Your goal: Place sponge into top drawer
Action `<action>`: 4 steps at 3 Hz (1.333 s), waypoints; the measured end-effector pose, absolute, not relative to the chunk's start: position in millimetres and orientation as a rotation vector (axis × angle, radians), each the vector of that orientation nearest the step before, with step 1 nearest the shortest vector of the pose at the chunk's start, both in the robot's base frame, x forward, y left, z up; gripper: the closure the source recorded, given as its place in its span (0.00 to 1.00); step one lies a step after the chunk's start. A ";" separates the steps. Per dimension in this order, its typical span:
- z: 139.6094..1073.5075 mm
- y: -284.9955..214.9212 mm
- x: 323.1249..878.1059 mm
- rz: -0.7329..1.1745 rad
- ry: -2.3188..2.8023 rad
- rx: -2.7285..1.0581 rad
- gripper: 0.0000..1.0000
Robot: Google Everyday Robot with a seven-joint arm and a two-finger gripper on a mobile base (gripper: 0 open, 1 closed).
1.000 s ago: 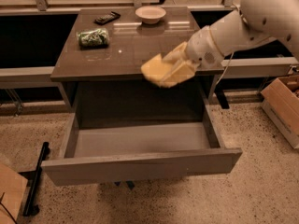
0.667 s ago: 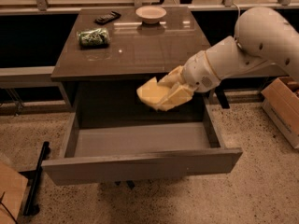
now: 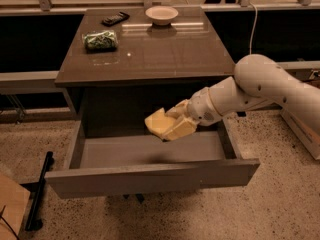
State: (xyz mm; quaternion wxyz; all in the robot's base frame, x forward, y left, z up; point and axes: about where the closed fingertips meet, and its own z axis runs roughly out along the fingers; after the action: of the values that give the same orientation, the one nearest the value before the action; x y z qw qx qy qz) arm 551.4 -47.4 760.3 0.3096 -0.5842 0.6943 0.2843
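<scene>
- The top drawer stands pulled fully out, its grey inside open to the camera and holding nothing that can be seen.
- The gripper, at the end of a white arm reaching in from the drawer's right side, is pinching the sponge; its fingers are closed onto the soft pale-yellow block.
- What has changed: a second ago the sponge was held high above the drawer, level with the cabinet top over the drawer's right rear. It has since come down and slightly toward the drawer's middle.
- The sponge now hangs inside the drawer's outline, over the back half of its floor, a little right of centre. It appears not to touch the floor yet; a shadow lies on the floor beneath it.
- Meaning for the task: carrying is nearly done. What seems left is a short lowering and then a release, so the sponge drops flat inside.
- On the surface above and behind the drawer, a green packet, a bowl and a small dark device rest untouched.
</scene>
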 end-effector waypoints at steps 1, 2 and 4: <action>716.0 -55.3 562.6 0.742 1.911 -1.463 1.00; 687.5 -71.8 575.1 0.701 2.001 -1.359 0.86; 686.9 -67.4 576.0 0.704 1.998 -1.360 0.39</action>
State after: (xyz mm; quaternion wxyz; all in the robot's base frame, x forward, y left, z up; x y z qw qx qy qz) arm 576.0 -67.4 686.9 0.3073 -0.5142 0.7552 0.2661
